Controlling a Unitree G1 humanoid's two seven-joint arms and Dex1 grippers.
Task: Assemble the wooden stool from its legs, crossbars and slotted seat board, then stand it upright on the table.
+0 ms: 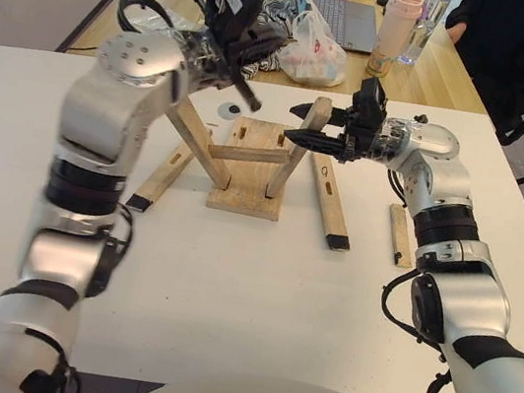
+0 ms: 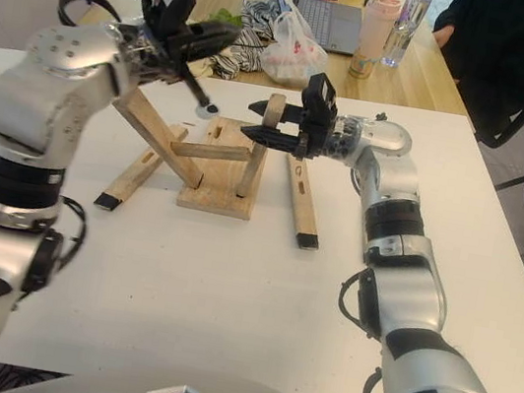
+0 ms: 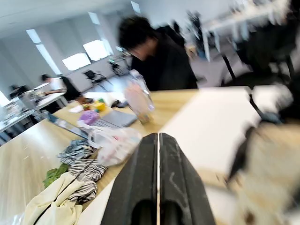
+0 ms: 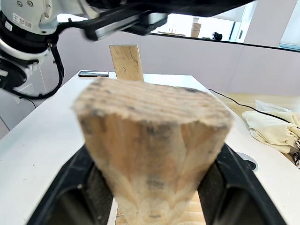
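The stool looks about half built. The seat board [image 1: 242, 198] lies flat on the table [image 1: 226, 300], directly below the right fingers [image 1: 320, 143]. Two legs stand in it, joined by a crossbar [image 1: 249, 154]. The right fingers are clamped on the upright leg [image 1: 296, 157] near its top. The leaning leg [image 1: 196, 141] rises toward the left wrist, with the fingers above and to the right of its upper end.

Left to do, I judge, are two loose legs [image 1: 330, 207] [image 1: 160, 178], a loose crossbar [image 1: 398, 235] lying flat, and turning the stool upright.

The eye views lay out these spare parts. The left wrist view shows its fingers pressed together with nothing between them. The right wrist view shows the leg's end grain wedged between its two fingers.
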